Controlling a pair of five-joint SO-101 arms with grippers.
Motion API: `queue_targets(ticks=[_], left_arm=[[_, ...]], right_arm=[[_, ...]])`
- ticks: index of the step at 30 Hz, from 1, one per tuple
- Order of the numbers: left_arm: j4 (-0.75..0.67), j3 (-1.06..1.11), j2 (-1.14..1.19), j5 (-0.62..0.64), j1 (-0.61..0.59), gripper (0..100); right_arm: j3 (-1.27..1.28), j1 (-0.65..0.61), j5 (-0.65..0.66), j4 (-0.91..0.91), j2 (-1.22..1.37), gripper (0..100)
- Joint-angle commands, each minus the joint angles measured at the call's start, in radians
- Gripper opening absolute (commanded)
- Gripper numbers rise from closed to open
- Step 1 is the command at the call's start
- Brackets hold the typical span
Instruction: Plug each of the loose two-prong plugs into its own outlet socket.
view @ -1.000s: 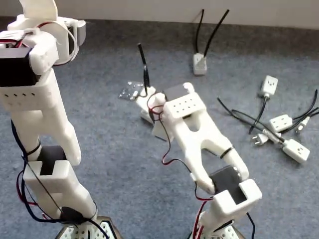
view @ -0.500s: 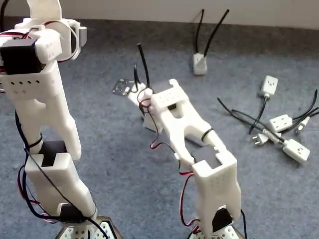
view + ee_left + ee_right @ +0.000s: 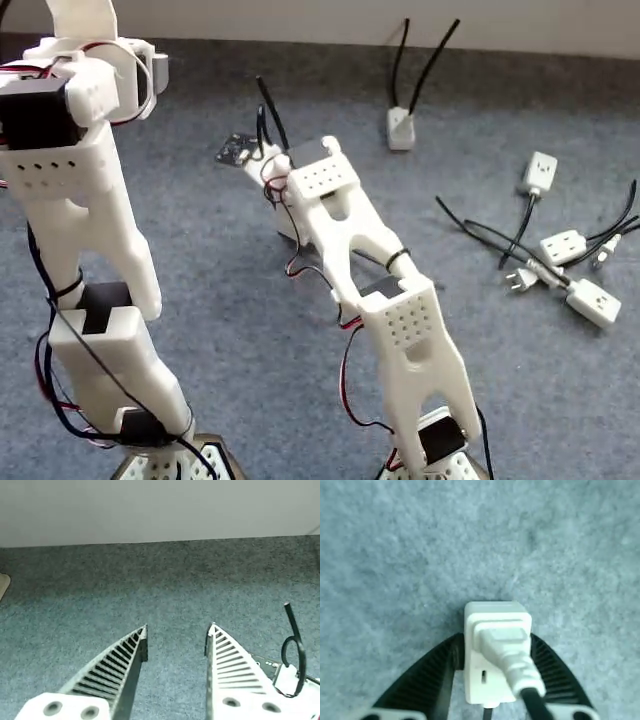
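My right gripper [image 3: 496, 642] is shut on a white outlet socket [image 3: 490, 617] that has a white plug [image 3: 506, 642] seated in it, just above the grey carpet. In the high view that gripper [image 3: 262, 166] is left of centre, with black cords [image 3: 268, 112] rising from it. Raised high at the far left, my left gripper [image 3: 177, 630] is open over bare carpet with nothing in it. More white sockets [image 3: 541, 172] [image 3: 562, 246] [image 3: 596, 302] and a loose two-prong plug [image 3: 518, 281] lie at the right among black cords.
Another white socket [image 3: 400, 128] with two black cords stands at the back, near the pale wall. The carpet [image 3: 230, 300] between the two arms is bare. My right arm [image 3: 350, 240] stretches diagonally across the middle.
My right arm has stretched out and swung slightly to the left, carrying the socket and its cords with it. The left arm has hardly moved.
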Motion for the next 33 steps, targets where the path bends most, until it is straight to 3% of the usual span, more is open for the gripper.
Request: queue_targets(ticks=[1, 5, 16, 25, 33], left_arm=[[0.008, -0.002, -0.002, 0.009, -0.013, 20], [0.008, -0.001, -0.001, 0.011, -0.01, 20], [0.008, 0.001, -0.001, 0.011, -0.01, 20], [0.005, 0.166, -0.001, 0.012, 0.061, 20], [0.0, 0.275, -0.001, 0.196, 0.096, 20]], right_arm=[[-0.271, 0.059, -0.011, 0.226, -0.036, 10.2], [-0.398, 0.183, -0.052, 0.243, -0.093, 10.2], [-0.404, 0.518, 0.063, 0.231, -0.239, 10.2], [-0.401, 0.605, 0.104, -0.166, -0.062, 10.2], [-0.403, 0.582, 0.097, -0.591, 0.18, 10.2]])
